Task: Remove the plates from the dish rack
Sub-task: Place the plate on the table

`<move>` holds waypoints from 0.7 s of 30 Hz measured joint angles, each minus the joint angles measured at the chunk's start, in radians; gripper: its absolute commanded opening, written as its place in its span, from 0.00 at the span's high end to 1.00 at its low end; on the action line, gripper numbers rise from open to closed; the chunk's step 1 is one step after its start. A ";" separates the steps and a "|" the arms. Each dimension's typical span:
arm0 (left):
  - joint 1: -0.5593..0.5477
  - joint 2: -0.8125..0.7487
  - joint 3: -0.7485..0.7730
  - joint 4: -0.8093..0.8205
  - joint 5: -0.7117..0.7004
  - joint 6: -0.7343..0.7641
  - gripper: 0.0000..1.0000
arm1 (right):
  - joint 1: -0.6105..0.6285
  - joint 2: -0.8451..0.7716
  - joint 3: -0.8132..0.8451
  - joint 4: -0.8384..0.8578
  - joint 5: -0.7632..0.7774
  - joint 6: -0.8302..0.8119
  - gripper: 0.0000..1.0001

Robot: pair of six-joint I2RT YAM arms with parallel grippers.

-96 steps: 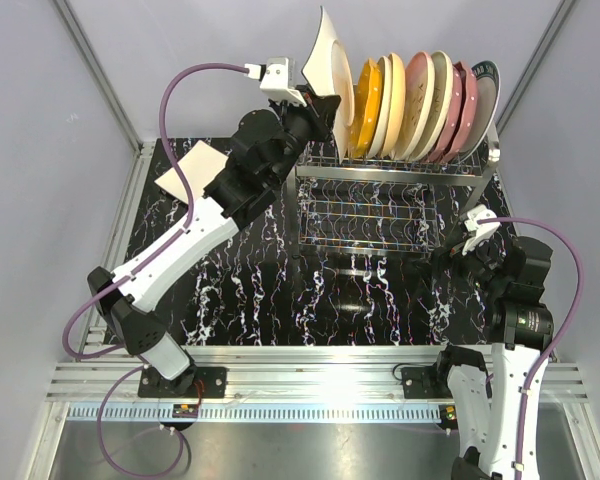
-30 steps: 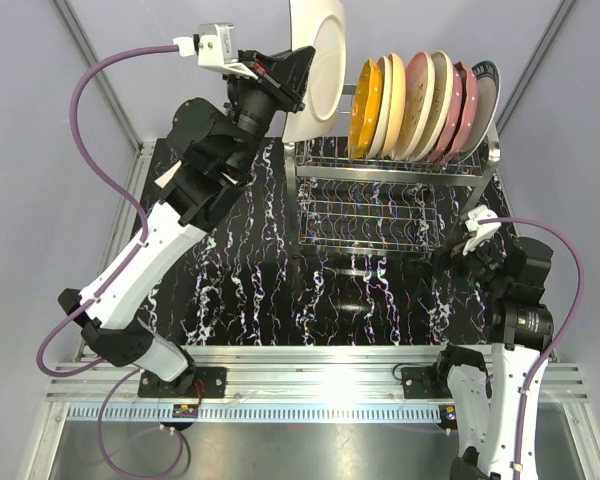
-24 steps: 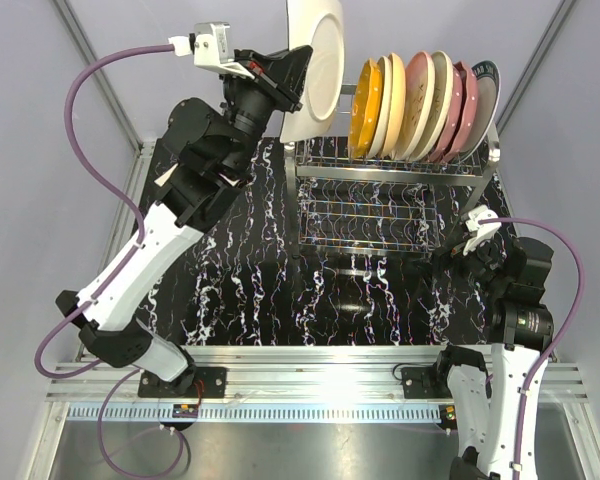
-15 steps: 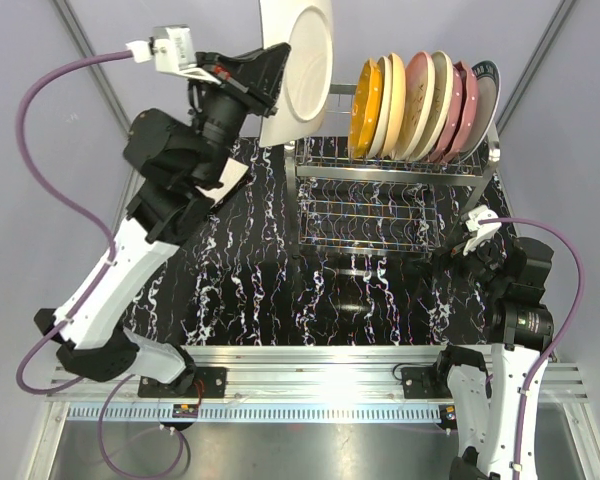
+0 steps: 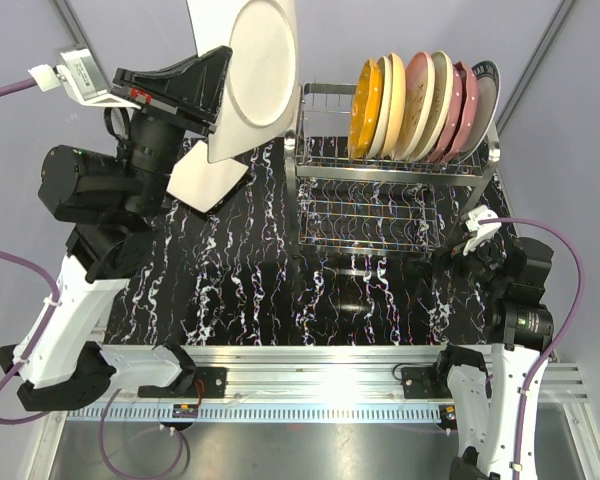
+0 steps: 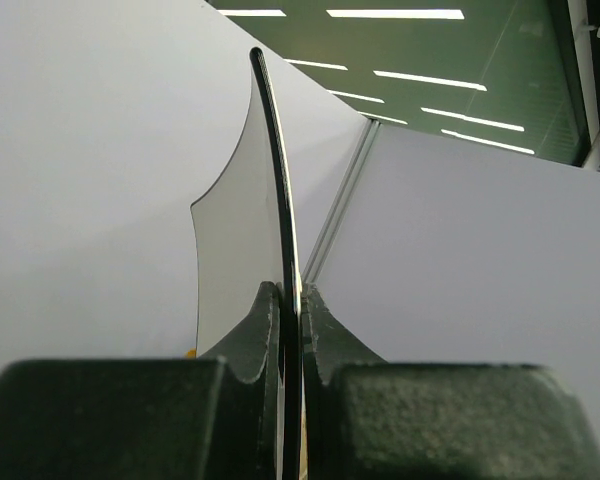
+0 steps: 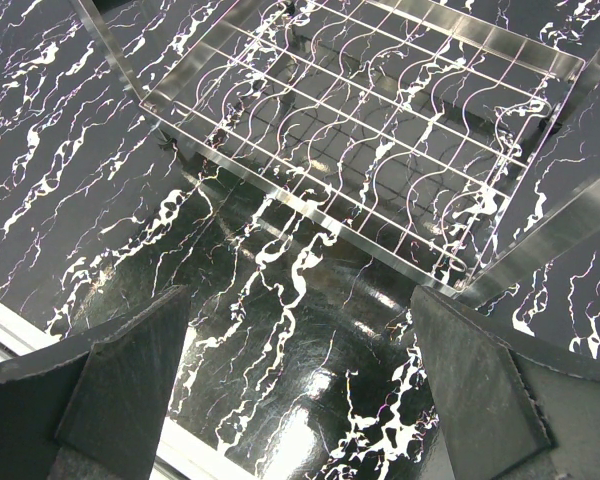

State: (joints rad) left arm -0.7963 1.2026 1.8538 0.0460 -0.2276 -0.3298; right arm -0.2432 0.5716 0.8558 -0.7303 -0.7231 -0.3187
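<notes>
Left fingers (image 6: 263, 335): clamped on the edge of a white square plate (image 5: 260, 65), which is held upright high over the counter (image 5: 250, 290), left of the dish rack (image 5: 370, 215).
Right fingers (image 7: 130, 375): wide apart, holding nothing, above the counter by the rack's lower tier.
Rack plates (image 5: 420, 95): a row standing on edge on the upper tier.
Second white plate (image 5: 205, 180): lying on the counter below the held one.

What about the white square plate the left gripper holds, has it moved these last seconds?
Yes. The white square plate in the left gripper swung left, away from the dish rack.
</notes>
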 measured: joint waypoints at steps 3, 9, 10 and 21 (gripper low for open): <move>0.000 -0.013 -0.008 -0.012 -0.002 0.019 1.00 | 0.000 0.000 0.000 0.000 0.000 0.000 0.00; 0.000 -0.024 -0.027 -0.056 -0.019 0.075 1.00 | 0.000 0.000 0.000 0.000 0.000 0.000 0.00; 0.000 -0.027 -0.036 -0.063 -0.023 0.085 1.00 | 0.000 0.000 0.000 0.000 0.000 0.000 0.00; 0.000 -0.058 -0.095 -0.158 -0.074 0.220 1.00 | 0.000 0.006 -0.006 0.000 -0.004 0.000 0.00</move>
State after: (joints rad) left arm -0.7963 1.1450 1.7588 -0.1123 -0.3012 -0.1097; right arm -0.2432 0.5777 0.8494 -0.7303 -0.7269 -0.3187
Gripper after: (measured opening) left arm 0.061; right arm 0.994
